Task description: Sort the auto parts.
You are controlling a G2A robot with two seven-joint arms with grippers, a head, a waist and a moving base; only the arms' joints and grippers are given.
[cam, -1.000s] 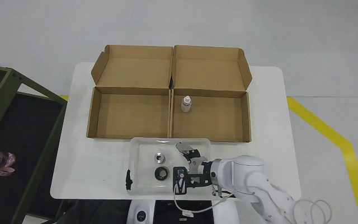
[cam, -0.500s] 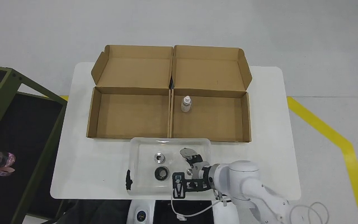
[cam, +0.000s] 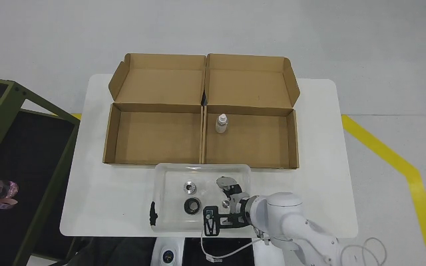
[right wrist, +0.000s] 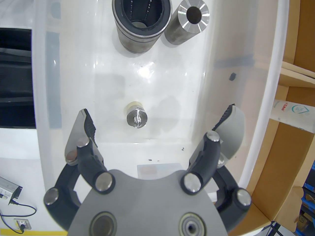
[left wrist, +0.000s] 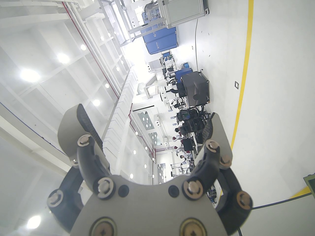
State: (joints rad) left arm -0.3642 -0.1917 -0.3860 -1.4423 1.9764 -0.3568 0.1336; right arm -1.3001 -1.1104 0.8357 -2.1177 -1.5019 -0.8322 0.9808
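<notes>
Tabletop (cam: 319, 133): cardboard boxes (cam: 156, 136) toward the far edge, white tray (cam: 170, 176) at the near edge. Left gripper (left wrist: 146, 114) faces the room, fingers open, empty. Right gripper (right wrist: 157, 114) hangs over the tray, fingers spread, empty. The tray holds a bearing (right wrist: 141, 18), a sleeve (right wrist: 189, 19) and a small stud (right wrist: 136, 117) between those fingers. Judged: pick-up pending; next, descend centred and close. The right wrist view gives stud alignment; the top view gives box layout.

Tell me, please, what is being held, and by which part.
Nothing is held. The right end effector is open above a small metal stud; the left end effector is open too.
</notes>
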